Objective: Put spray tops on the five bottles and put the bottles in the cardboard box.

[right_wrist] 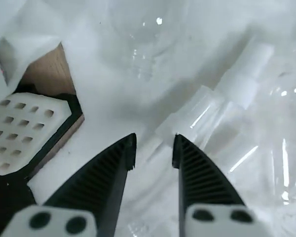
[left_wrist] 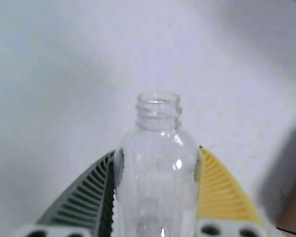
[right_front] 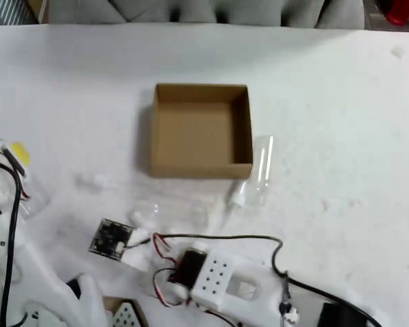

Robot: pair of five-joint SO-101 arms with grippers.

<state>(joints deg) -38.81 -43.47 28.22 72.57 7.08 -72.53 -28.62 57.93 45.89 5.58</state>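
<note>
— Where is our bottle?

— Clamped in our left gripper (left_wrist: 155,154). The grey and yellow fingers (left_wrist: 84,197) press on both sides of the bottle (left_wrist: 158,177), and its threaded neck points away from the wrist with no top on it. It is held well left of the cardboard box (right_front: 201,129).

— And the top?

— What we take for a spray top (right_wrist: 227,89) lies in front of the box among clear bottles (right_wrist: 148,29), just ahead of our right gripper (right_wrist: 153,143). Its long axis slants away from the jaws, capped end farther off.

— How are those jaws?

— A narrow gap apart, gripping nothing. We judge the right arm is the nearer one, and its jaws should close across that axis.
</note>
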